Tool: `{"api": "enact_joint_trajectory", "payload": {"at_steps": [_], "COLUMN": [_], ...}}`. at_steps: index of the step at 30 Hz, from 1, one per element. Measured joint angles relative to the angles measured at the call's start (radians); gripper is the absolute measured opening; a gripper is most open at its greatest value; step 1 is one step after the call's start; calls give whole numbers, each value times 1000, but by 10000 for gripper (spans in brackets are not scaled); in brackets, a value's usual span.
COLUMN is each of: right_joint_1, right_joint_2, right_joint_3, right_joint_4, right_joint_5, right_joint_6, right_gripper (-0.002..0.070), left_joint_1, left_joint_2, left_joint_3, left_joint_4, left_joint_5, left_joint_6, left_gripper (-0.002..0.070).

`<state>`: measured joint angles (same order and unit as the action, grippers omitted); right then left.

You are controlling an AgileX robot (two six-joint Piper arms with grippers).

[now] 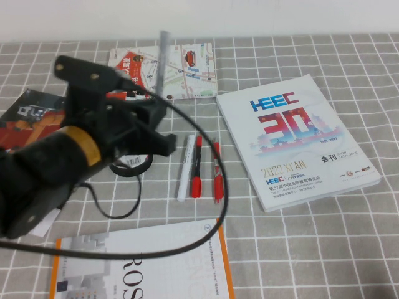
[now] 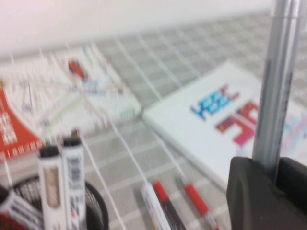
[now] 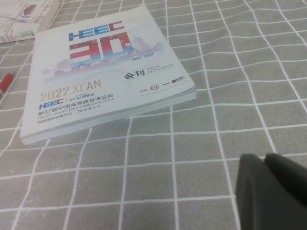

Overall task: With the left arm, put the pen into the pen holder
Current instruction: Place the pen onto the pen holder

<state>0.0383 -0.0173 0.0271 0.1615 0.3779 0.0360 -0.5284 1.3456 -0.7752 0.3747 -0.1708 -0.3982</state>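
Observation:
My left gripper (image 1: 157, 104) is shut on the slim grey-silver pen (image 1: 163, 61) and holds it upright above the table. In the left wrist view the pen (image 2: 276, 86) rises from between the black fingers (image 2: 249, 191). The black mesh pen holder (image 1: 147, 166) stands just below and left of the gripper, mostly hidden under the left arm (image 1: 62, 162). In the left wrist view the pen holder (image 2: 93, 203) has several markers standing in it. My right gripper (image 3: 268, 191) is shut and empty, low over bare cloth, and out of the high view.
A white marker (image 1: 185, 167) and two red-and-black pens (image 1: 196, 167) lie right of the holder. A white HEEC book (image 1: 296, 140) lies at the right, a map booklet (image 1: 181, 68) at the back, an orange-edged book (image 1: 143, 268) in front, a dark booklet (image 1: 25, 118) at the left.

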Motion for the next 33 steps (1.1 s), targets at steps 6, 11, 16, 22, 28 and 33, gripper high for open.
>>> {"api": "enact_joint_trajectory", "payload": {"at_steps": [6,11,16,22,28,33], "right_joint_1": [0,0,0,0,0,0], "right_joint_2": [0,0,0,0,0,0], "right_joint_3": [0,0,0,0,0,0], "right_joint_4": [0,0,0,0,0,0], "right_joint_5": [0,0,0,0,0,0], "right_joint_6": [0,0,0,0,0,0], "right_gripper": [-15,-15,-15,-15,-15,-15], "left_joint_1": [103,180,258,271,276,276], "left_joint_2": [-23,-14,62,175,227,269], "left_joint_3": [111,188,223,227,227,227], "left_joint_4": [0,-52,-97,-106,-141,-141], "left_joint_5": [-276,-476,-671,-731,-773,-815], "left_joint_6": [17,23,23,29,97,117], "left_gripper": [50,50,50,50,50,50]}}
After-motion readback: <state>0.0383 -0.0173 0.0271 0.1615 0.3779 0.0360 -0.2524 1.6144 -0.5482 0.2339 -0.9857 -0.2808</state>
